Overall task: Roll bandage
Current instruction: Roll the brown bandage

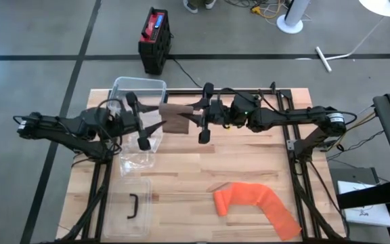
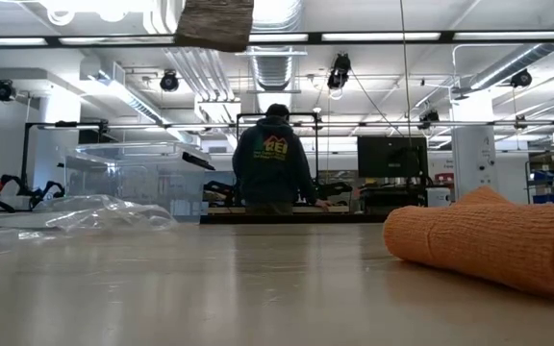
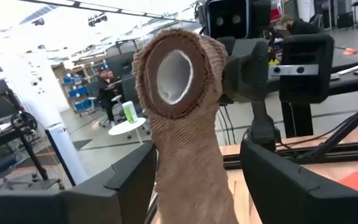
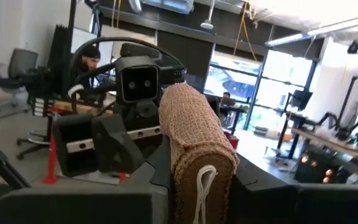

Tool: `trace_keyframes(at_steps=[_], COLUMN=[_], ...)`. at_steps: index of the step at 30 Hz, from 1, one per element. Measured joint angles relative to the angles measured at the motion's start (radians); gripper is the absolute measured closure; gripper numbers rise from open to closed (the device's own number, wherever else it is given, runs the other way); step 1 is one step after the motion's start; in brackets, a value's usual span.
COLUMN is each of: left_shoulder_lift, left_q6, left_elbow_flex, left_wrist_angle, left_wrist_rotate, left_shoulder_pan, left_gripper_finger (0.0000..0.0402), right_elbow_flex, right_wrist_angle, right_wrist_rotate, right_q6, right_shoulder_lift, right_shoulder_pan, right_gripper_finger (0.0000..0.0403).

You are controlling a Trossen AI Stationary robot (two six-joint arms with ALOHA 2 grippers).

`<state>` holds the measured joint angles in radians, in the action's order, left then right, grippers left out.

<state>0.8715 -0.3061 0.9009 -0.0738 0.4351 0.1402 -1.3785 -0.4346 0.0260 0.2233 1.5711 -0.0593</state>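
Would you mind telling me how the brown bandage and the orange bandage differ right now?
The brown bandage is held in the air between the two arms, while the orange bandage lies on the table. The brown one is partly rolled, showing a hollow core in the left wrist view; the orange one lies mostly spread out as a strip. The brown one is tended; no arm is near the orange one. Both are ribbed elastic fabric.

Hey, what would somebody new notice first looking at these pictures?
Probably the brown bandage roll held in the air above the table's far side between the left gripper and right gripper. Next, the orange bandage lying unrolled at the table's near right.
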Motion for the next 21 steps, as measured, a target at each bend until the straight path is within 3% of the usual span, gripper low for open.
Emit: trace_keyframes(at_steps=[6,10,17,21], left_shoulder_lift=[0.010,0.004,0.017,0.038], left_q6=[-0.009,-0.047,-0.022,-0.003], left_elbow_flex=[0.000,0.000,0.000,0.000], left_wrist_angle=[-0.019,-0.019,-0.033,-0.061], left_wrist_rotate=[0.000,-0.010,-0.120,-0.191], left_shoulder_pan=[0.000,0.000,0.000,0.000], left_gripper_finger=[0.0191,0.0194,0.0174,0.0165], right_elbow_flex=[0.000,0.000,0.000,0.000], right_wrist_angle=[0.001,0.001,0.002,-0.004], right_wrist_rotate=[0.010,0.108,0.097,0.033], right_q6=[0.101,0.144,0.263,0.338], right_shoulder_lift=[0.000,0.000,0.001,0.001], right_shoulder_pan=[0.000,0.001,0.002,0.007], right_gripper_finger=[0.0343,0.0351,0.0350,0.0351])
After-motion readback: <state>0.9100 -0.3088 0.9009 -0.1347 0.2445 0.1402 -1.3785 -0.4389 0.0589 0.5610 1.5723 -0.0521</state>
